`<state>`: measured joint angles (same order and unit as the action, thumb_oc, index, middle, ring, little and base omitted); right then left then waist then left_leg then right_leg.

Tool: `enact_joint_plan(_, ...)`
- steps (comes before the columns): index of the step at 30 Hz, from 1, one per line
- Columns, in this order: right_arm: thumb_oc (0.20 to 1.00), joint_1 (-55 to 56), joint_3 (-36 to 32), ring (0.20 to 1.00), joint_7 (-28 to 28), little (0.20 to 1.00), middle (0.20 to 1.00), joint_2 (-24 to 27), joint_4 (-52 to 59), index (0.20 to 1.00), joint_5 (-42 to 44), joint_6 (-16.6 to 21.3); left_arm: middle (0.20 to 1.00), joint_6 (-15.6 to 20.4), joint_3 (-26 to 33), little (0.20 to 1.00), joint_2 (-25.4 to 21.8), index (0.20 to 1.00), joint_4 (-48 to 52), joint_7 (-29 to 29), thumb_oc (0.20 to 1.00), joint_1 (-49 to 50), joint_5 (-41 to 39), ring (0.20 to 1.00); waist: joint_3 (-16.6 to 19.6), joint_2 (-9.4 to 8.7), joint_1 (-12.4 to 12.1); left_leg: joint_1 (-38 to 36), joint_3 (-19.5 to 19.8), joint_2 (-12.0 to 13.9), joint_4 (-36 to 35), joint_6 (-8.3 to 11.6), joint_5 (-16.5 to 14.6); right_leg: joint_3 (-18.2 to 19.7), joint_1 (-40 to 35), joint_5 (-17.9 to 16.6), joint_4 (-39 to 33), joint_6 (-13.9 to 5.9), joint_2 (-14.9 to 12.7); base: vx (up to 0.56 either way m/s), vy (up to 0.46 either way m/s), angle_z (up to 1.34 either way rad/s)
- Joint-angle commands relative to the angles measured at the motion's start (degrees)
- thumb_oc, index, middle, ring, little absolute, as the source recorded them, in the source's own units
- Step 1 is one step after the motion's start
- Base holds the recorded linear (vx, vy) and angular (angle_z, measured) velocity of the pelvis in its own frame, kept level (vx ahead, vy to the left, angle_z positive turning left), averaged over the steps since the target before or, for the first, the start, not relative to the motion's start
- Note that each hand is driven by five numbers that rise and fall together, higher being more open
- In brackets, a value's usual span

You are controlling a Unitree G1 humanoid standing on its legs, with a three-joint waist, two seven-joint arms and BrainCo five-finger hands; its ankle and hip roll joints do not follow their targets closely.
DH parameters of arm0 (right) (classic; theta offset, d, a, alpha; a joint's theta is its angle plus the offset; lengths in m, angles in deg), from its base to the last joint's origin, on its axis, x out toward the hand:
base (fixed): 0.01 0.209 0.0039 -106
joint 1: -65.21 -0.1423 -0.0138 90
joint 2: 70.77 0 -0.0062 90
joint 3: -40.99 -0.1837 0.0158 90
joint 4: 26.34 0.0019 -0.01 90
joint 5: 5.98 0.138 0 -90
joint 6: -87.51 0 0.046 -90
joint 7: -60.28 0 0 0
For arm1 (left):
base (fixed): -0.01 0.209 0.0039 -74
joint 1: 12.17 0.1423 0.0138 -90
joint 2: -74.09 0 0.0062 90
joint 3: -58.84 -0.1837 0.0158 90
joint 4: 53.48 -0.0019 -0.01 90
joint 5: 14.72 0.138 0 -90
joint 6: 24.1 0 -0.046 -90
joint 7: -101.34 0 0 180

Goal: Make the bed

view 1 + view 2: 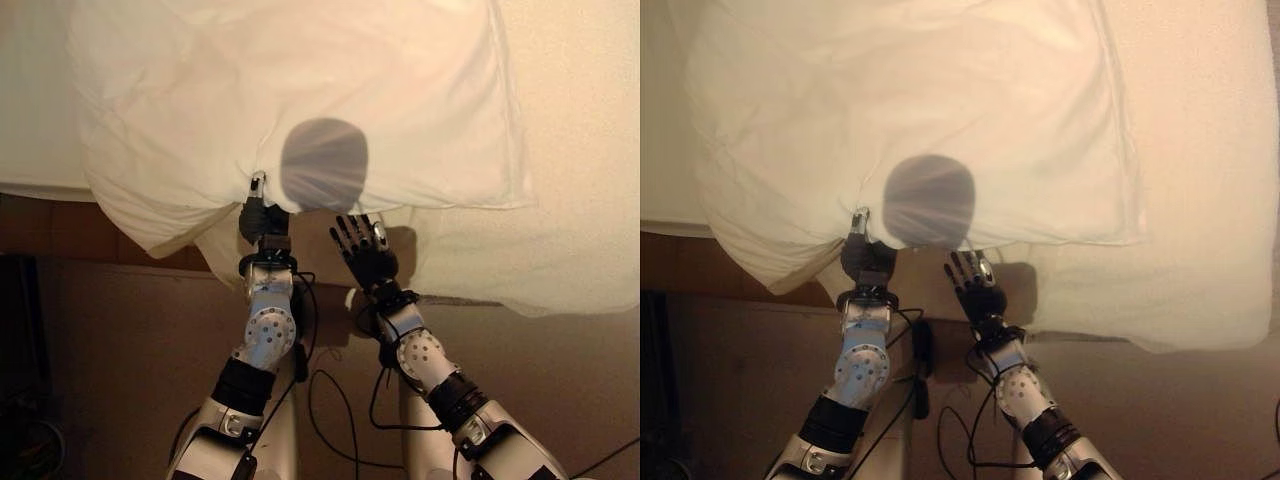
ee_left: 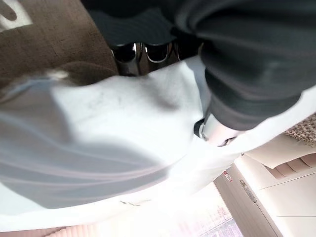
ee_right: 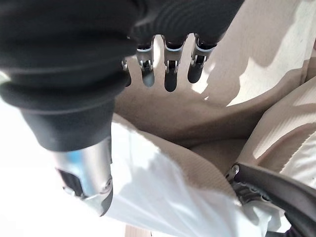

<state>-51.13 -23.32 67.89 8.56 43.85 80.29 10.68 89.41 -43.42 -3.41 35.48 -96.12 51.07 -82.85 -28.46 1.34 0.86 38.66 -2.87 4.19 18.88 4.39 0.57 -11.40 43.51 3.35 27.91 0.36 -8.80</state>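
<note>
White sheet point(image 1: 300, 100) lies across the bed point(image 1: 580, 150), long axis running left to right, near edge overhanging; left hand point(image 1: 258, 212) reaches up and pinches that edge (thumb against fingers); right hand point(image 1: 362, 245) hovers beside it, fingers spread, holding nothing.

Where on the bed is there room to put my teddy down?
The bare stretch of bed beside the white sheet, toward the robot's right, is free. The near edge is crowded: the left hand grips the white sheet and the right hand hangs open beside it.
</note>
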Motion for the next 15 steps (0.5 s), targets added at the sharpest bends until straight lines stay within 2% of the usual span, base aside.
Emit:
enact_joint_plan(1, 1.000, -1.2, 0.6, 1.000, -0.2, 1.000, 1.000, -2.6, 4.7, 1.000, 1.7, 1.2, 0.200, 3.6, 2.6, 0.200, -2.0, 0.200, 9.8, 2.8, 0.200, 1.9, 5.4, 0.200, 3.9, 0.52, -0.5, 1.6, -1.7, -3.0, 0.9, -4.51, -2.8, -0.5, -2.1, -0.3, -3.3, -5.86, 2.2, 0.00, 0.000, 0.00)
enact_joint_plan(8, 1.000, -8.6, -6.9, 1.000, -3.0, 1.000, 1.000, -2.7, 2.4, 1.000, 5.4, 5.3, 0.200, 3.2, 2.9, 0.200, -3.2, 0.200, 9.7, 2.6, 0.200, 1.7, 5.4, 0.200, 4.1, 1.40, -1.3, 1.5, -1.6, -3.4, 0.7, -4.74, -3.2, -0.4, -2.0, -0.3, -3.3, -6.00, 1.8, 0.00, 0.000, 0.00)
enact_joint_plan(9, 1.000, -8.7, -6.9, 1.000, -3.1, 1.000, 1.000, -2.7, 2.3, 1.000, 5.4, 5.3, 0.200, 3.2, 2.9, 0.200, -3.2, 0.200, 9.7, 2.5, 0.200, 1.7, 5.4, 0.200, 4.0, 1.39, -1.4, 1.5, -1.6, -3.4, 0.7, -4.74, -3.2, -0.4, -2.0, -0.3, -3.3, -6.00, 1.8, -0.07, 0.014, 0.00)
enact_joint_plan(10, 1.000, -9.6, -8.0, 1.000, -3.3, 1.000, 1.000, -2.6, 2.5, 1.000, 5.5, 5.9, 0.200, 3.2, 3.2, 0.200, -3.3, 0.200, 9.7, 2.3, 0.200, 1.6, 5.7, 0.200, 4.0, 1.44, -1.4, 2.3, -2.1, -3.4, 0.6, -5.13, -1.9, -0.9, -1.5, -1.5, -3.7, -5.50, 1.5, -0.07, 0.012, 0.01)
enact_joint_plan(15, 1.000, -11.3, -10.9, 1.000, -4.2, 1.000, 1.000, -0.9, 4.6, 1.000, 4.1, 7.3, 0.200, 2.5, 4.2, 0.200, -4.4, 0.200, 9.8, 1.9, 0.200, 2.3, 7.1, 0.200, 4.1, 1.49, -1.6, 2.5, -2.3, -3.5, 0.9, -5.21, -2.1, -0.9, -1.3, -1.3, -3.2, -5.47, 1.5, -0.01, 0.004, 0.00)
